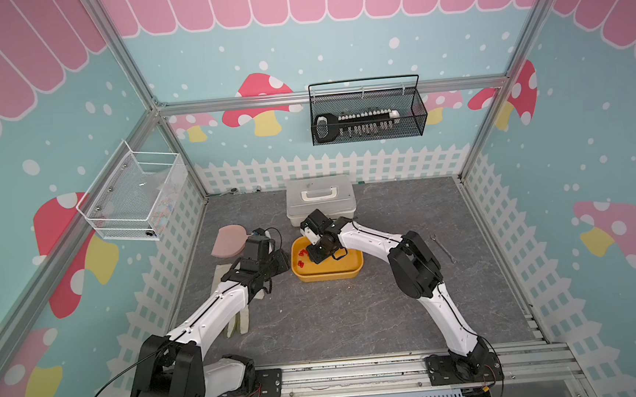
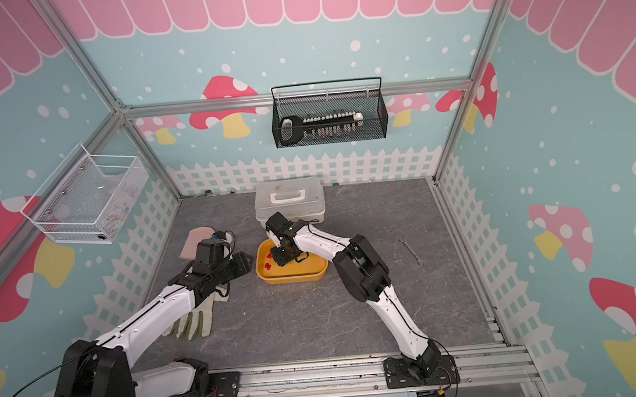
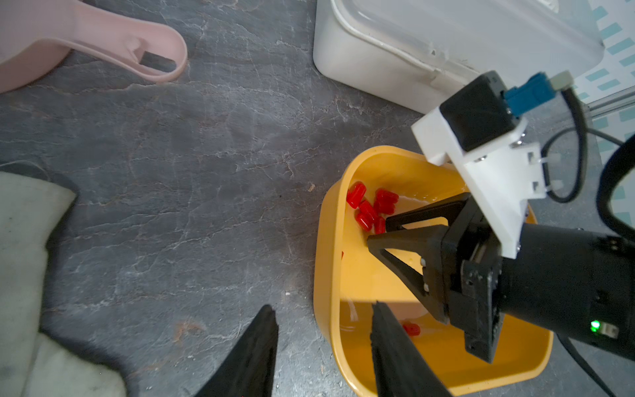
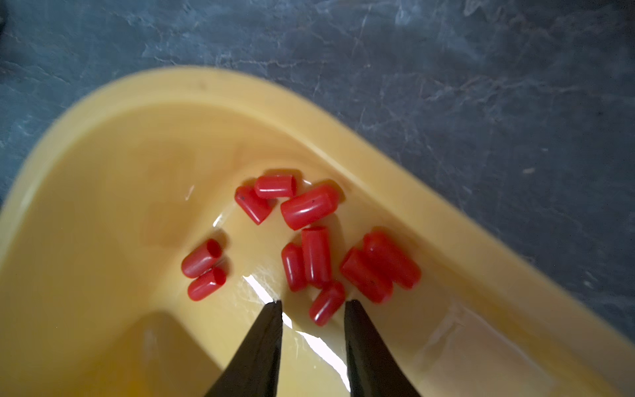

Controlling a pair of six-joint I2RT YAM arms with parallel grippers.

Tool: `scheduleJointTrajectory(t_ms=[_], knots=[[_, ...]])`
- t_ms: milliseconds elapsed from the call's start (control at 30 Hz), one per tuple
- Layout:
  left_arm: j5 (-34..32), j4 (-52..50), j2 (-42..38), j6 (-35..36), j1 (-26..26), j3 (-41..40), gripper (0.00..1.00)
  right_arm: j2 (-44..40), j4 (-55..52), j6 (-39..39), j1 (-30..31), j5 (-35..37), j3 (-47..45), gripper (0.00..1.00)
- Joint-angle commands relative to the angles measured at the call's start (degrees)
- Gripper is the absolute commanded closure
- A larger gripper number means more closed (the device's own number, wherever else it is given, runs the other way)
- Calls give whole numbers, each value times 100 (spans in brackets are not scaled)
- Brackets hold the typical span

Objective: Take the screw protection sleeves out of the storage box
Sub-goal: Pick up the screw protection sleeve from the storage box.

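Observation:
The yellow storage box (image 1: pixel 329 275) (image 2: pixel 293 278) sits mid-table. Several red screw protection sleeves (image 4: pixel 311 206) lie clustered in one corner of it (image 3: pixel 367 206). My right gripper (image 4: pixel 314 302) is down inside the box, open, its two fingertips either side of one sleeve (image 4: pixel 326 304) with a small gap on each side. In a top view the right gripper (image 1: pixel 312 255) covers part of the cluster. My left gripper (image 3: pixel 323 306) is open and holds nothing, one finger over the table, the other over the box's inside across the rim (image 3: pixel 323 240). A lone sleeve (image 3: pixel 411 329) lies apart.
A white lidded case (image 1: pixel 320 199) stands just behind the box. A pink scoop (image 1: pixel 227 240) and a pale glove (image 1: pixel 237 320) lie left, under the left arm. A wrench (image 1: pixel 442 248) lies right. Wire baskets (image 1: pixel 368 115) (image 1: pixel 132 197) hang on the walls.

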Motion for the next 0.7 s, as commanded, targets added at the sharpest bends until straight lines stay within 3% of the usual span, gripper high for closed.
scheduleJointTrajectory(t_ms=[0, 333, 667], knots=[[57, 93, 86, -28, -20, -33, 53, 202, -9, 86, 38, 40, 126, 65], [64, 131, 103, -17, -18, -49, 53, 336, -10, 71, 33, 153, 224, 63], [52, 134, 91, -1, -20, -59, 53, 259, -152, -8, 33, 269, 226, 76]])
